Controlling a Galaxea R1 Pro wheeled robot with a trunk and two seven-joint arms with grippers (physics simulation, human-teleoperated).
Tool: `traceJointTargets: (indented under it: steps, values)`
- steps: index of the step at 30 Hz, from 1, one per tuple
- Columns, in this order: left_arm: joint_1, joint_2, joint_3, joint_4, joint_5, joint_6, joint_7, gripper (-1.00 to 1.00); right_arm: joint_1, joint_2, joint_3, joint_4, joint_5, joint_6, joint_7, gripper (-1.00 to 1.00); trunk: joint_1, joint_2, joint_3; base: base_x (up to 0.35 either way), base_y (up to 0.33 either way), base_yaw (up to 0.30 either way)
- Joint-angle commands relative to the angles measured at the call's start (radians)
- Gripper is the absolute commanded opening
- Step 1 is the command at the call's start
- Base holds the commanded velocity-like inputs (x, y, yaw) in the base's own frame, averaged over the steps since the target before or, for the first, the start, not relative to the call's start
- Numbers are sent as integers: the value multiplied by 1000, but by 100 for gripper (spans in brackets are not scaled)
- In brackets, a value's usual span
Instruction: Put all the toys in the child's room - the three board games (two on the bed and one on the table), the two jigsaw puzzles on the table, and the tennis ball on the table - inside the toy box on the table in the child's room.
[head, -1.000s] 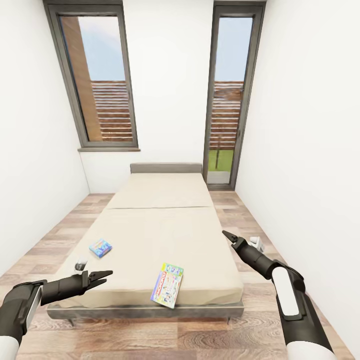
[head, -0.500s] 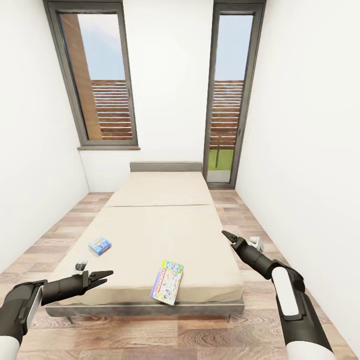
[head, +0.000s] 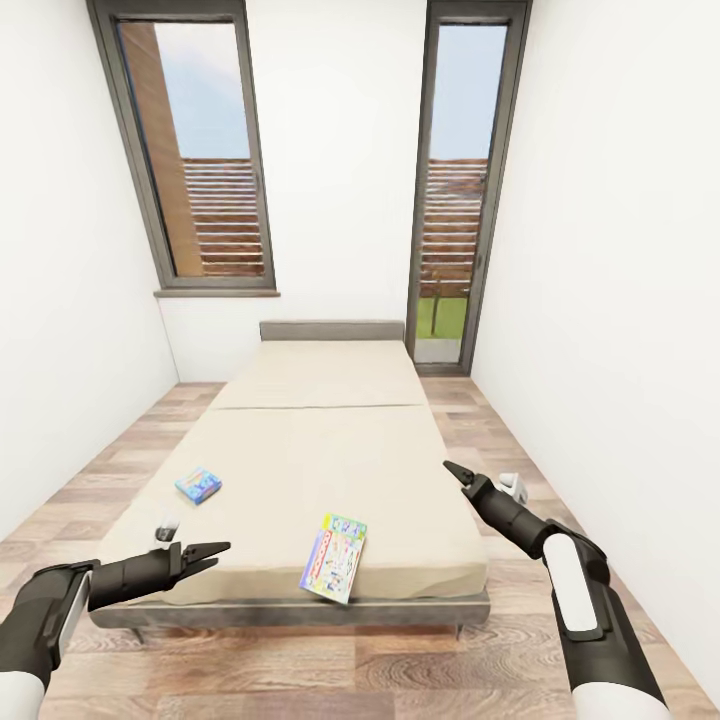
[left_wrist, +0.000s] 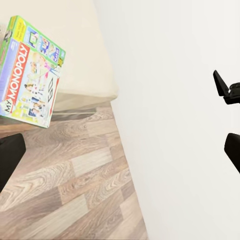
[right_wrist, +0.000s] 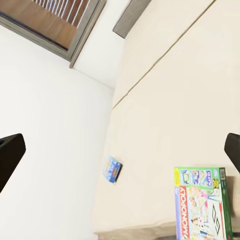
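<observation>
Two board games lie on the beige bed (head: 330, 440). The white-blue-green Monopoly box (head: 333, 557) (left_wrist: 31, 72) (right_wrist: 202, 205) hangs over the bed's front edge. The small light-blue box (head: 198, 485) (right_wrist: 112, 170) rests near the bed's left side. My left gripper (head: 215, 553) hovers open at the bed's front left corner, left of the Monopoly box, its fingers (left_wrist: 9, 155) spread wide. My right gripper (head: 452, 470) (left_wrist: 222, 87) is open beside the bed's right edge, with its fingers (right_wrist: 10, 152) wide apart and nothing between them. The table, toy box, jigsaw puzzles and tennis ball are out of view.
White walls close in on both sides of the bed. A window (head: 195, 150) and a glass door (head: 455, 190) stand in the far wall. Wood-plank floor (head: 300, 670) runs in front of the bed and in narrow strips along both sides.
The whole picture has shifted slightly, with the bed and boxes a little higher in it, so the camera moved. My right arm keeps the same pose, my left arm has moved slightly to the right, and both boxes lie where they were.
</observation>
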Motion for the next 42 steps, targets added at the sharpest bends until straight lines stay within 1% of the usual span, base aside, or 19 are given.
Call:
traceJointTargets:
  steps: [1,3,5,8,10,13,17,20,42]
  values:
    - [-1,-1,3,-1,-10,7,-8,100,-1,1,-4,-1,0,7,6,100,4,-8,-4,0,0,0]
    - [-1,-1,3,-1,-10,3,-7,100,0,0,-3,-5,0,8,17,100,12,-22,-11,0,0,0]
    - [-1,-3,3,-1,-10,2,-6,100,0,-1,-2,-17,0,9,43,100,19,-36,-17,0,0,0]
    - [-1,-16,2,-1,-14,0,-6,100,4,-5,-1,-40,0,12,130,100,31,-57,-26,0,0,0]
    - [-1,-22,2,-1,-16,0,-4,100,6,-7,-1,-44,2,16,171,100,38,-71,-32,0,0,0]
    - [-1,-32,1,-1,-17,0,13,100,8,-8,-1,-48,7,23,206,100,50,-92,-42,0,0,0]
    - [-1,-37,1,-1,-11,0,45,100,9,-9,-2,-48,12,25,219,100,65,-120,-54,0,0,0]
    - [-1,-36,2,-1,-10,2,53,100,9,-9,-2,-48,13,24,220,100,77,-141,-64,0,0,0]
    - [-3,-36,7,-1,-9,3,57,100,9,-11,-4,-37,17,25,215,100,161,-295,-133,0,0,0]
